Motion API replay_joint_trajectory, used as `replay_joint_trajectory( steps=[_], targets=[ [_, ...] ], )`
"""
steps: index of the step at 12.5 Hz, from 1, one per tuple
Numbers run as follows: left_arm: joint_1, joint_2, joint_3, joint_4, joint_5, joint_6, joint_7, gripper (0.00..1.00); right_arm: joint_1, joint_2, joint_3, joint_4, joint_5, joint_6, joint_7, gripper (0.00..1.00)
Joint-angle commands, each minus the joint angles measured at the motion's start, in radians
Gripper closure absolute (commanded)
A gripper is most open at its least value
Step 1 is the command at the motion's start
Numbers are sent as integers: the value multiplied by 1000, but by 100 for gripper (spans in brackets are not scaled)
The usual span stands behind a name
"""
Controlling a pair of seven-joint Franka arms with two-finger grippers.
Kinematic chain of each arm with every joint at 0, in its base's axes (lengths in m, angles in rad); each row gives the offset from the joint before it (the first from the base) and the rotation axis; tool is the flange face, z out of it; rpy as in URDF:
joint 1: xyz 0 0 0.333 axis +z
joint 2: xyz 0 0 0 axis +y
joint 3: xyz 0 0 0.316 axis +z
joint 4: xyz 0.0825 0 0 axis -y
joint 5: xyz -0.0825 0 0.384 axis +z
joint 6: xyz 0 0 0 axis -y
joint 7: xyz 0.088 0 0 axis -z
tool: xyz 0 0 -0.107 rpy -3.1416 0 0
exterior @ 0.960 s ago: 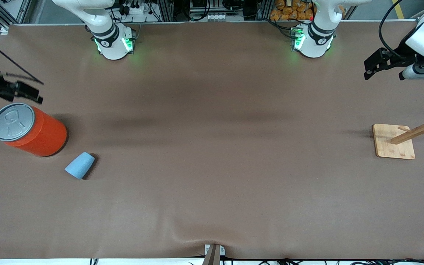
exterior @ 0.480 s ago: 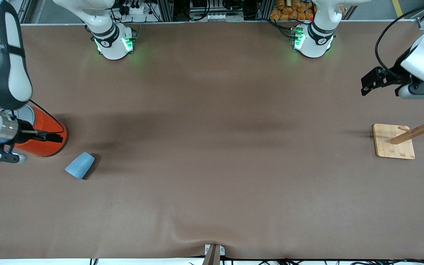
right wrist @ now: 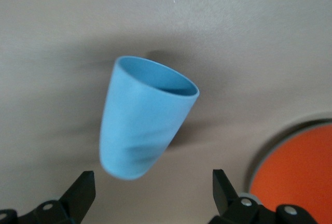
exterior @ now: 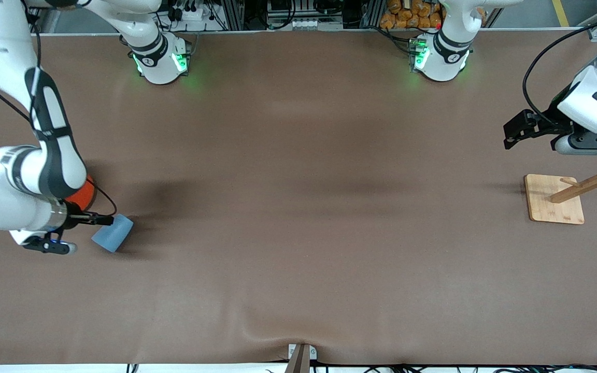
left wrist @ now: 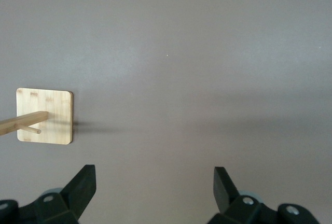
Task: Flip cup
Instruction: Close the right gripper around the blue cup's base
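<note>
The small light-blue cup (exterior: 113,233) lies on its side on the brown table, close to the orange-red can. My right gripper (exterior: 103,220) is low beside it, toward the right arm's end of the table. In the right wrist view the cup (right wrist: 146,125) shows its open mouth and darker inside. Its closed end lies just ahead of my open right gripper (right wrist: 153,193), not between the fingers. My left gripper (exterior: 511,135) is open and empty over the table near the wooden rack; it also shows in the left wrist view (left wrist: 154,187).
The orange-red can (exterior: 84,193) is mostly hidden under my right arm; part of it shows in the right wrist view (right wrist: 298,175). A wooden rack on a square base (exterior: 546,207) stands at the left arm's end of the table and also shows in the left wrist view (left wrist: 49,126).
My right arm swung in from the table's end, past the can, and came down beside the cup. My left gripper moved a little toward the rack. The cup has not moved.
</note>
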Motion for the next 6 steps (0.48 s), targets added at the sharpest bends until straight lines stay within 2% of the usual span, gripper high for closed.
replay_joint_trajectory(
  steps=[1,6],
  targets=[
    [-1,-16,-2,16,-20,11,-6,0,-13,7,13,20,1,-6,-15,0],
    [4,-6,-2,33,-22,14,-11,0,-1,65,16,23,4,130,-15,0]
  ],
)
